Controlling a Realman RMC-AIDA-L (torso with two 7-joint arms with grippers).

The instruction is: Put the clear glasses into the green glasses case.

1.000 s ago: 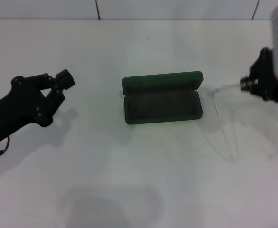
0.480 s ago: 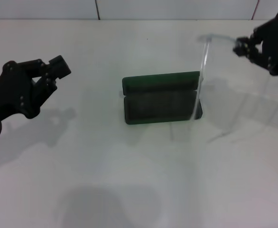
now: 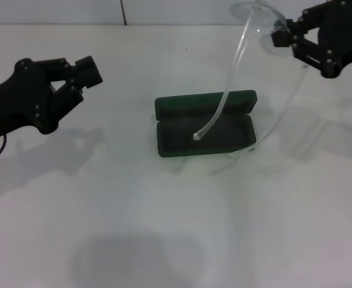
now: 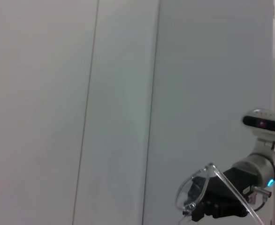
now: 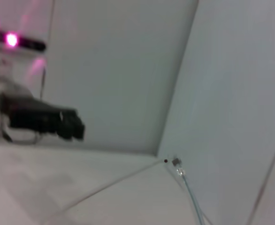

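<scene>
The white table carries everything, and the green glasses case lies open at its middle, with the lid standing at the far side and the dark lining turned upward. Its long axis runs from left to right in the head view.

The left end effector hangs above the table well to the left of the case and carries nothing; its fingers look a little apart. The right end effector is raised at the far right and pinches the clear glasses at the lens part.

The glasses hang in the air, with both thin arms pointing down toward the case. The tip of one arm appears over the lining; the other arm ends near the right end of the case.

The case lies down and to the left of the right end effector, which is the nearer one. I judge the glasses must be turned along the case before lowering.
</scene>
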